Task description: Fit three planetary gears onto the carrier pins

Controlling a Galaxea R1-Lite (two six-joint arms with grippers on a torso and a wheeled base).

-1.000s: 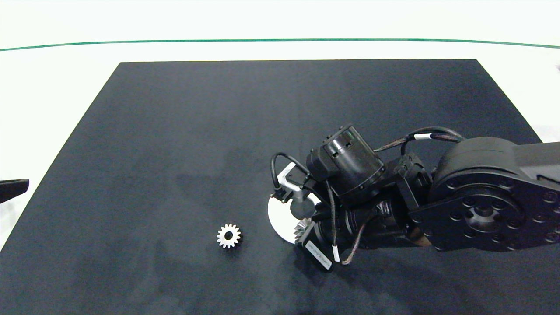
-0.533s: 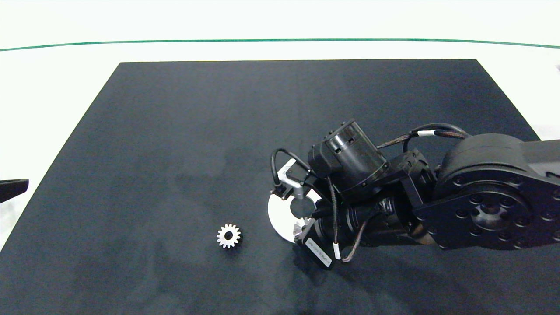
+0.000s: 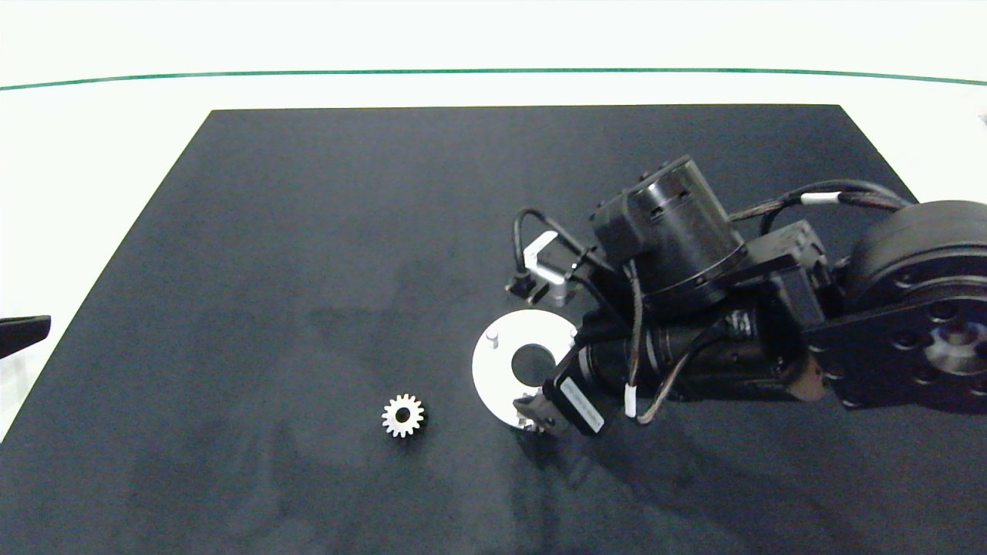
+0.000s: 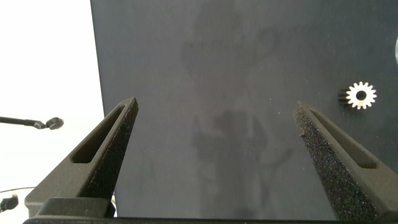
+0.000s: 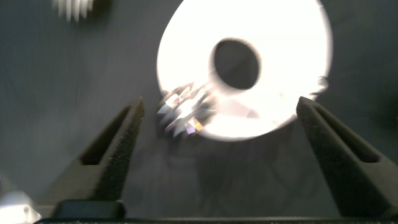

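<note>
The right gripper (image 5: 217, 134) hovers over the white disc (image 3: 493, 370), fingers spread wide and empty. One gear (image 5: 183, 112) sits at the disc's near edge; whether it is seated on a pin cannot be told. The loose gear (image 3: 403, 416) lies well apart; grip it level. The left gripper (image 4: 214, 140) idles, also wide and empty.

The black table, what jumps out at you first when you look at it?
The big dark right arm reaching in from the right, its open gripper above the white disc near the middle of the black mat. A shiny gear sits at the disc's near edge. Another little gear lies alone on the mat, left of the disc.
</note>
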